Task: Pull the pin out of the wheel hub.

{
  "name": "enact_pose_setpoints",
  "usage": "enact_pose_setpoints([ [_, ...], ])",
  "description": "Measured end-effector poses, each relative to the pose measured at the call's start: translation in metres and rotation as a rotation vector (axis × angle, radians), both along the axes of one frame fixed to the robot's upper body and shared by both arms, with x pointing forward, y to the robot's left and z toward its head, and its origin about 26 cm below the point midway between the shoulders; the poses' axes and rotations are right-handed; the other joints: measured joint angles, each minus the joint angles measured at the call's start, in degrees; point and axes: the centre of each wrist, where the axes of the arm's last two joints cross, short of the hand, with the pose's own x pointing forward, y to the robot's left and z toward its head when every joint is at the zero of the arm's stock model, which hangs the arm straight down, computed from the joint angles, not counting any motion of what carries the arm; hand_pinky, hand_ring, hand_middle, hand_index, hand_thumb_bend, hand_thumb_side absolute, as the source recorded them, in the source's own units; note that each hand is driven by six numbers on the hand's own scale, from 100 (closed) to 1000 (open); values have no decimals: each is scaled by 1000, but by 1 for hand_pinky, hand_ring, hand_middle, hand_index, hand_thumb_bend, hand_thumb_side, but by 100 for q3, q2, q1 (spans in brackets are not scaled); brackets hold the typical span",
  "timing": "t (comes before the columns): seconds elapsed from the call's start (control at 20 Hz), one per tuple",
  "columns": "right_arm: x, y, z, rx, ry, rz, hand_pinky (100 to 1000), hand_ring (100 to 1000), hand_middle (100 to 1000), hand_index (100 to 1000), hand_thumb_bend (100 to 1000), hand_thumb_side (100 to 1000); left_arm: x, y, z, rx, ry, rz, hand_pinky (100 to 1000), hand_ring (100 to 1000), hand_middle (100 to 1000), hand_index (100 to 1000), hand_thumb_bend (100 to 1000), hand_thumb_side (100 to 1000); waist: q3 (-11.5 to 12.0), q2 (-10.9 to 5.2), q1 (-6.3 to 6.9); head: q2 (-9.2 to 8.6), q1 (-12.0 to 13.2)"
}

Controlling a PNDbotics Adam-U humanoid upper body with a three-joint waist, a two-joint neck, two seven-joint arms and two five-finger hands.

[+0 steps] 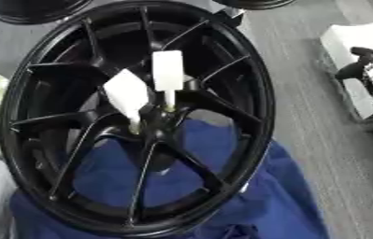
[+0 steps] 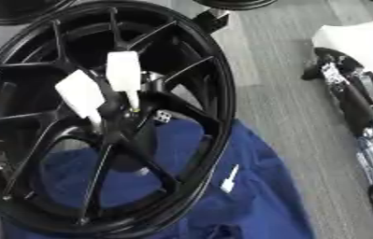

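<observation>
Pins (image 1: 168,71) mid-frame, both seated in the hub (image 1: 153,119); another already out, on the blue cloth.
Right hand (image 2: 330,65), upper right, well apart from the wheel (image 1: 259,93); fingers can't be read. Left hand unseen.

Head stereo pair, looking down close.
You see the black wheel (image 1: 132,116) on the blue cloth (image 2: 254,186) in both eyes; the right eye view reaches further right.
</observation>
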Motion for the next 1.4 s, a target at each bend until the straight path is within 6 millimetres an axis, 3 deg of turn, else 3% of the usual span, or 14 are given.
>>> enact_pose_setpoints([
  [0.1, 0, 0, 1, 3, -5, -1, 1000, 699, 589, 859, 100, 677, -2, 9, -15, 17, 26, 11, 780, 741, 698, 833, 223, 547, -2, 0, -30, -1, 15],
  [0.2, 0, 0, 2, 5, -8, 0, 1000, 699, 588, 859, 100, 676, -4, 15, -25, 35, 40, 23, 781, 744, 702, 830, 234, 603, 0, 0, -44, -2, 25],
  [0.5, 0, 0, 3, 11, -11, 5, 1000, 699, 588, 859, 100, 675, -8, 23, -32, 58, 38, 50, 772, 723, 673, 807, 198, 616, 34, -39, -43, -2, 44],
  [0.75, 1, 0, 3, 17, -13, 9, 1000, 699, 588, 859, 100, 671, -8, 16, -31, 25, -11, 27, 745, 660, 597, 754, 110, 591, 34, -66, -45, -1, 56],
  [1.05, 3, 1, 7, 24, -27, 19, 1000, 698, 587, 859, 100, 662, -11, -25, -42, -147, -169, -115, 731, 629, 569, 736, 100, 608, 24, -72, -60, 1, 138],
  [1.4, 7, 3, 14, 31, -51, 44, 1000, 698, 587, 859, 100, 657, -25, -81, -77, -459, -286, -251, 730, 620, 561, 732, 101, 657, -9, -72, -90, 0, 184],
])
